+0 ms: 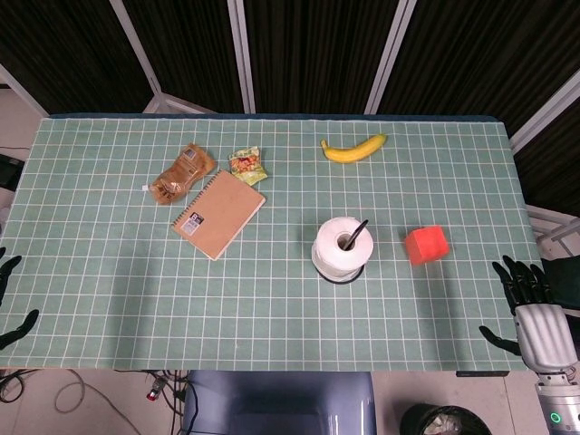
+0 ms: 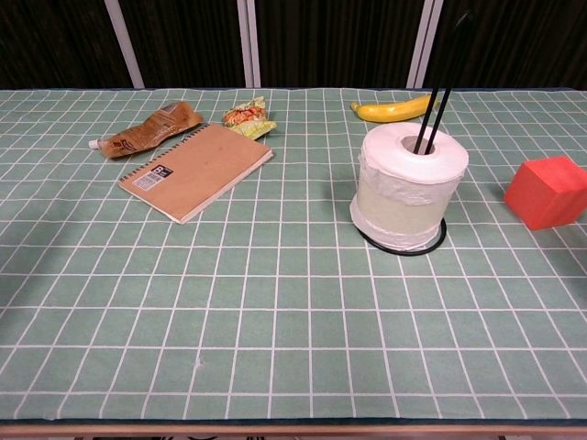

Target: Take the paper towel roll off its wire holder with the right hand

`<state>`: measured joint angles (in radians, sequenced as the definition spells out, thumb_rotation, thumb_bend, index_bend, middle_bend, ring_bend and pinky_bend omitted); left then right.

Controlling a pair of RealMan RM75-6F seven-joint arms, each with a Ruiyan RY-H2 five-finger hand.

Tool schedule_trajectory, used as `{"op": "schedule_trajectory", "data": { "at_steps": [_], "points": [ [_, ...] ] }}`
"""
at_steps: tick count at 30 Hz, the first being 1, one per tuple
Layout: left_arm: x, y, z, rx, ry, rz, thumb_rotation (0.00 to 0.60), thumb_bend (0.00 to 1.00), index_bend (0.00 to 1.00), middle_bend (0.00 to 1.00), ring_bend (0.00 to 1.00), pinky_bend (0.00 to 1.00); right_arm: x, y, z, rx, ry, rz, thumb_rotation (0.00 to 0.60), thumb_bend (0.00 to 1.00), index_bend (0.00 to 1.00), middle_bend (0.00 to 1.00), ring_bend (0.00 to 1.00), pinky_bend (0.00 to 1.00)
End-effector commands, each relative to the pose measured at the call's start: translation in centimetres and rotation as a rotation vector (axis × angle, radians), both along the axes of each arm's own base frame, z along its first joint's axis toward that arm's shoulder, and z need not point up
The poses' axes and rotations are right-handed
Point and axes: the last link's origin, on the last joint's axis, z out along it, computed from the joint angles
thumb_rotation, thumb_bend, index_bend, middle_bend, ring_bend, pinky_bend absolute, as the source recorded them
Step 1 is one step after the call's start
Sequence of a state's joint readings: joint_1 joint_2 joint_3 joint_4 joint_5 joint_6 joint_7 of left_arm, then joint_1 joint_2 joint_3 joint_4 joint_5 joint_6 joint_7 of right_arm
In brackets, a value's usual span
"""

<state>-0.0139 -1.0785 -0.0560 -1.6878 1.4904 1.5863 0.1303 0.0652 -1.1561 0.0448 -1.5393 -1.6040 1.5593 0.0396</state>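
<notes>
Near edge of the desk [image 1: 272,335], right corner: right hand [image 1: 530,304] sits just off the corner, palm down over the edge, fingers spread and holding nothing. Judgement: a parked pose, not a reach; nothing is touched and the task step has not begun.

Near edge, left corner: only the fingertips of the left hand [image 1: 11,304] show at the frame border in the head view. They look spread and hold nothing. Well apart from every object, presumably kept out of the way since the task names the other hand.

Middle of the desk, right of centre: paper towel roll [image 2: 408,188] stands upright, threaded over the wire holder [image 2: 440,82]. The holder's black base ring peeks out under the roll; its two thin rods rise through the core and well above it. Judgement: the roll must go straight up along the rods before it comes free, so a side grasp with vertical lift is called for.

Just right of the roll, toward the right edge: red block [image 2: 548,191], between hand and roll. It could be clipped on the approach.

Left of centre: notebook [image 2: 195,170], lying flat and askew.

Toward the far edge: brown pouch [image 2: 147,130] and small snack packet [image 2: 249,115] beyond the notebook; banana [image 2: 394,110] beyond the roll. None obstructs the lift.
</notes>
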Motion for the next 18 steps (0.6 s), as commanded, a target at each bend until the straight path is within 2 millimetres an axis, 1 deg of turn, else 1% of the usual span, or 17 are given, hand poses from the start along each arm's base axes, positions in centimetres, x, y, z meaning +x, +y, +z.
{"op": "schedule_trajectory", "data": {
  "at_steps": [1, 4, 5, 6, 9, 12, 14, 18],
  "points": [
    [0.0, 0.0, -0.1, -0.006, 0.001, 0.004, 0.6, 0.22, 0.13, 0.0, 0.0, 0.03, 0.0, 0.2, -0.6, 0.026, -0.061, -0.04, 0.6, 0.0, 0.01, 0.0, 0.0, 0.0],
    [0.1, 0.0, -0.2, -0.005, 0.005, -0.003, 0.6, 0.22, 0.13, 0.0, 0.0, 0.03, 0.9, 0.0, -1.4, 0.144, -0.259, -0.096, 0.6, 0.0, 0.0, 0.0, 0.0, 0.0],
    [0.2, 0.0, -0.3, -0.007, 0.005, -0.002, 0.6, 0.22, 0.13, 0.0, 0.0, 0.03, 1.4, -0.5, -1.8, 0.198, -0.351, -0.112, 0.6, 0.0, 0.0, 0.0, 0.0, 0.0],
    [0.2, 0.0, -0.3, -0.008, 0.004, -0.002, 0.6, 0.22, 0.13, 0.0, 0.0, 0.03, 1.7, -1.0, -1.9, 0.237, -0.402, -0.121, 0.6, 0.0, 0.0, 0.0, 0.0, 0.0],
    [0.2, 0.0, -0.2, -0.001, 0.002, -0.003, 0.6, 0.22, 0.13, 0.0, 0.0, 0.03, 2.5, -3.1, -2.5, 0.325, -0.531, -0.134, 0.6, 0.0, 0.0, 0.0, 0.0, 0.0],
    [0.2, -0.1, -0.1, 0.005, 0.001, -0.002, 0.6, 0.22, 0.13, 0.0, 0.0, 0.03, 3.2, -5.5, -3.6, 0.381, -0.664, -0.156, 0.6, 0.0, 0.0, 0.0, 0.0, 0.0],
    [0.1, -0.1, -0.1, 0.004, 0.001, -0.002, 0.6, 0.22, 0.13, 0.0, 0.0, 0.03, 3.5, -7.5, -5.0, 0.412, -0.762, -0.187, 0.6, 0.0, 0.0, 0.0, 0.0, 0.0],
    [0.0, 0.0, 0.0, 0.005, 0.0, 0.003, 0.6, 0.22, 0.13, 0.0, 0.0, 0.03, 3.4, -10.1, -7.4, 0.401, -0.843, -0.214, 0.6, 0.0, 0.0, 0.0, 0.0, 0.0]
  ]
}}
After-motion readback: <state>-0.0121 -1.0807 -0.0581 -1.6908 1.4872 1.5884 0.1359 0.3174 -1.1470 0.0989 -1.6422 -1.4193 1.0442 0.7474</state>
